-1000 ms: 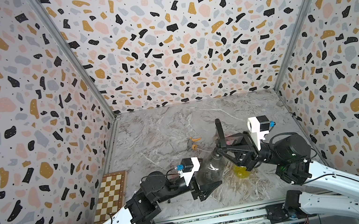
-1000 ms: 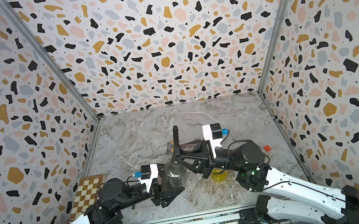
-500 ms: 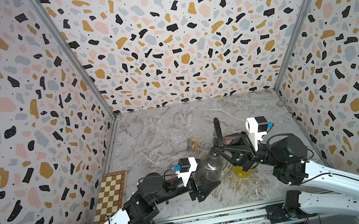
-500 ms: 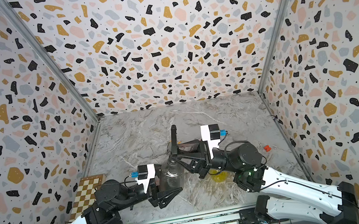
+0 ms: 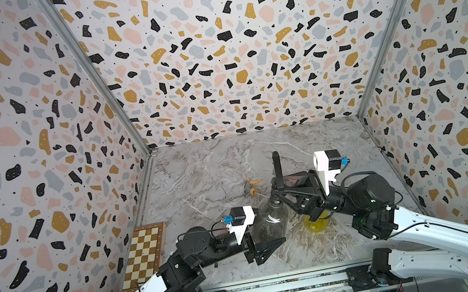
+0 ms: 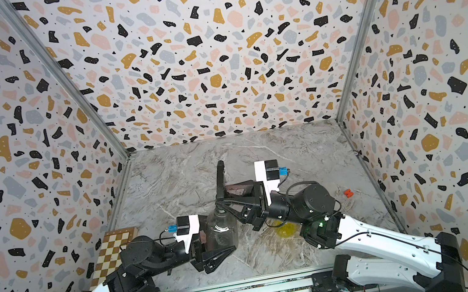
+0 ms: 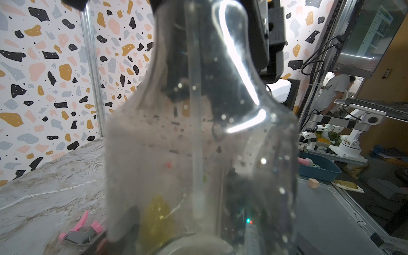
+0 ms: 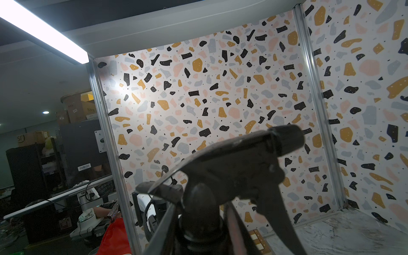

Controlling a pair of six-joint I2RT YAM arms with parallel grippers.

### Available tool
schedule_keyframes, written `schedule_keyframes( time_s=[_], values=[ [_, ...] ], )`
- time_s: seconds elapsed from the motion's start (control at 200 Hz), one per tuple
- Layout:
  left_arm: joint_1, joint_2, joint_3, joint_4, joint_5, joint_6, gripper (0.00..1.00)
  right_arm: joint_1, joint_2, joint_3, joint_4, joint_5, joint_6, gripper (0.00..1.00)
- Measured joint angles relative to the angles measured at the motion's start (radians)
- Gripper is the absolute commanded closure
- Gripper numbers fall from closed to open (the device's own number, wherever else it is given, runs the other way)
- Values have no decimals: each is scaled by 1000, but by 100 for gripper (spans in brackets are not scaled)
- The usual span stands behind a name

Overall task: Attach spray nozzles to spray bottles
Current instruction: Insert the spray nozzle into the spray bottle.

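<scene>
A smoky grey spray bottle (image 5: 269,224) (image 6: 220,228) is held upright in the air at the front middle, and my left gripper (image 5: 268,231) is shut on its body. My right gripper (image 5: 279,194) is shut on the black spray nozzle (image 5: 277,167) (image 8: 238,163) at its collar, which sits on the bottle's neck. The nozzle's dip tube (image 7: 195,136) hangs inside the bottle. A yellow bottle (image 5: 316,225) lies under the right arm. A grey-and-orange nozzle (image 5: 251,184) lies further back, and a grey-and-pink nozzle (image 7: 82,230) lies on the table in the left wrist view.
A folded chessboard (image 5: 145,258) lies along the left wall near the front. A small red-orange piece (image 6: 347,193) sits at the right of the marble table (image 5: 217,169). Speckled walls close in three sides.
Both grippers, with the bottle and the black nozzle, have shifted slightly to the left. Both grips are unchanged.
</scene>
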Motion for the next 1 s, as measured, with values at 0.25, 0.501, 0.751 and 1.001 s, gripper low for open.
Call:
schedule_keyframes(
  time_s=[0.25,0.501,0.751,1.001],
  values=[
    [-3,-5,23,-43,0,5,100,46,-5,4,-22,9,-58,73],
    [-6,-19,31,-70,-1,15,100,60,-8,9,-33,23,-85,66],
    [-4,-47,100,-105,-16,46,100,79,-23,6,-124,11,-98,48],
    [-5,-71,111,-150,-19,87,100,101,-68,22,-276,-14,-147,33]
  ],
)
